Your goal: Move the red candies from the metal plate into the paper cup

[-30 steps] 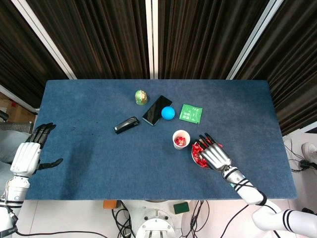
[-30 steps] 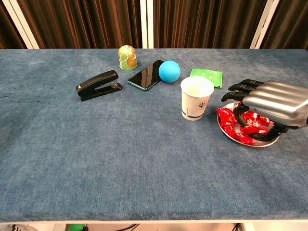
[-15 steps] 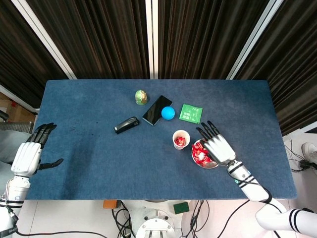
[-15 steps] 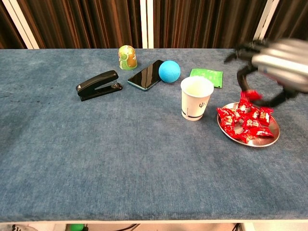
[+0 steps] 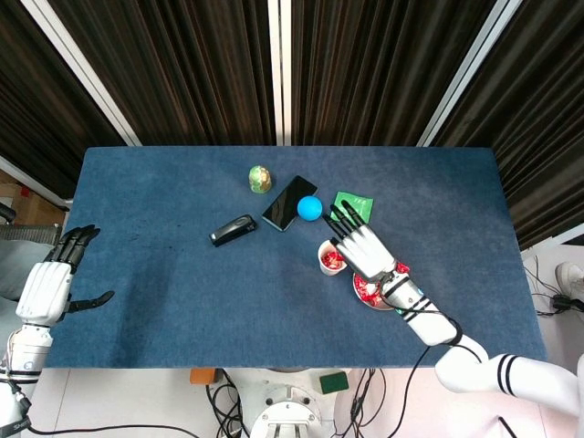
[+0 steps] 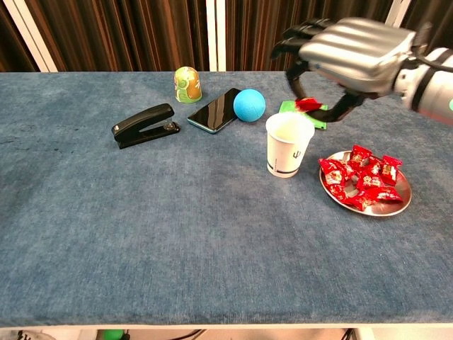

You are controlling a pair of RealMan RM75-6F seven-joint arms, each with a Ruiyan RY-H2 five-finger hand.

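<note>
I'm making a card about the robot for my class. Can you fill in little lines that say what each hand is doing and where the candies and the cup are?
right hand: raised over the paper cup, pinching one red candy
left hand: off the table's left edge, holding nothing, fingers apart
paper cup: upright, left of the metal plate; the head view shows red candies inside
metal plate: on the blue table, with a pile of red candies
other things: stapler, phone, blue ball, green packet, small green pot

metal plate (image 5: 394,270) half hidden by right hand (image 5: 361,246)
</note>
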